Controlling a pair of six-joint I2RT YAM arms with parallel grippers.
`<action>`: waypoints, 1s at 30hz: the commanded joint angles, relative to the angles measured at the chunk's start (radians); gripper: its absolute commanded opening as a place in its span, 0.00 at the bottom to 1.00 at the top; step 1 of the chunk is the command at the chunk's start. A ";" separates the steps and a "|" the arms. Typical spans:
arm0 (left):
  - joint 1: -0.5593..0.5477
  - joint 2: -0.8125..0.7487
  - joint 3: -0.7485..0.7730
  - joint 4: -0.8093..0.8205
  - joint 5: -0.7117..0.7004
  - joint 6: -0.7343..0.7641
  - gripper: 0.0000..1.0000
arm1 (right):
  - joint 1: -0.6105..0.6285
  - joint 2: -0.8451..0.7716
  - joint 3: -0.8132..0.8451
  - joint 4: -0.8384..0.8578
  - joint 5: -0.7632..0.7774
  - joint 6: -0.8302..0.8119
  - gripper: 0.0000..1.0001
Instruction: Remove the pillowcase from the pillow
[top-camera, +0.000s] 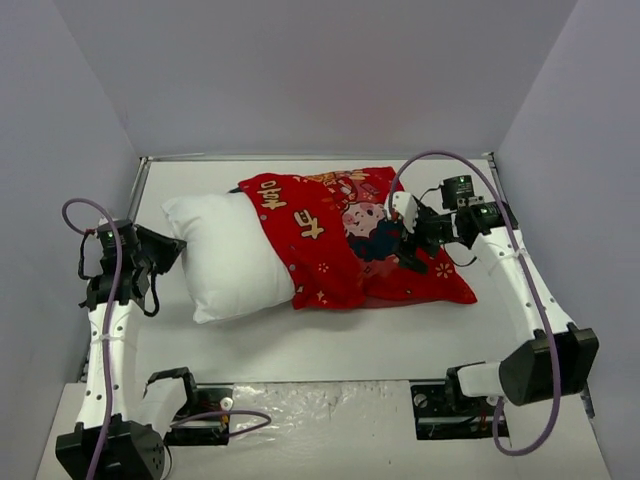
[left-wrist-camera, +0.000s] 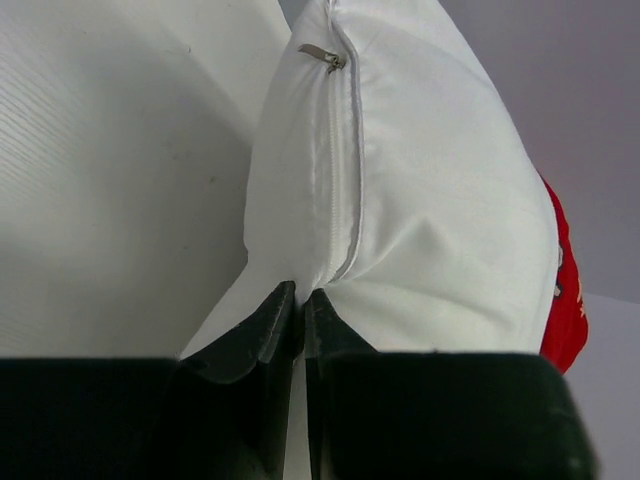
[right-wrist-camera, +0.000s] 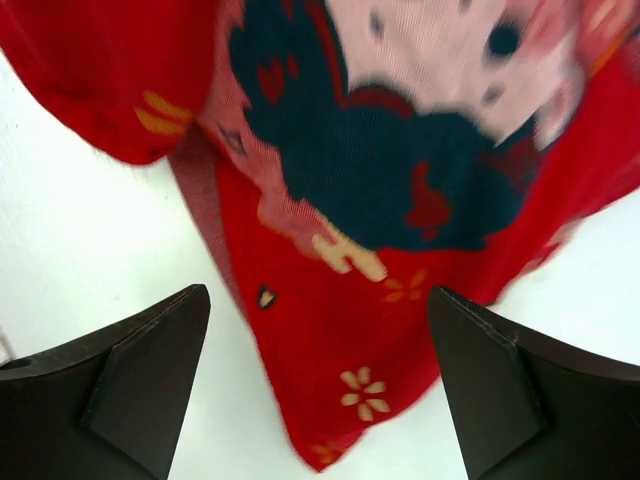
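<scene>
The white pillow (top-camera: 225, 255) lies across the table, its left half bare. Its right half sits inside the red pillowcase (top-camera: 345, 240), which is printed with a cartoon child and gold characters. My left gripper (top-camera: 176, 250) is shut on the pillow's left edge. In the left wrist view its jaws (left-wrist-camera: 300, 296) pinch the white fabric at the zipper seam of the pillow (left-wrist-camera: 420, 190), and a sliver of the pillowcase (left-wrist-camera: 566, 300) shows beyond. My right gripper (top-camera: 408, 242) hovers over the pillowcase's right part. In its wrist view it (right-wrist-camera: 318, 296) stands wide open above a loose corner of the pillowcase (right-wrist-camera: 320, 350), holding nothing.
Grey walls enclose the white table (top-camera: 330, 345) on three sides. A metal zipper pull (left-wrist-camera: 322, 55) lies on the pillow's seam. The arm bases (top-camera: 200, 415) and their cables sit along the near edge.
</scene>
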 joint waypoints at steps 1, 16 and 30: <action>0.001 0.027 0.078 0.029 0.024 0.065 0.08 | -0.102 0.068 -0.036 -0.051 -0.065 0.043 0.86; -0.368 0.072 0.474 -0.402 -0.189 0.412 0.92 | -0.434 0.415 0.145 -0.367 -0.189 -0.339 0.84; -1.335 0.183 0.518 -0.595 -0.708 0.674 0.94 | -0.440 0.580 0.363 -0.407 -0.216 -0.155 0.84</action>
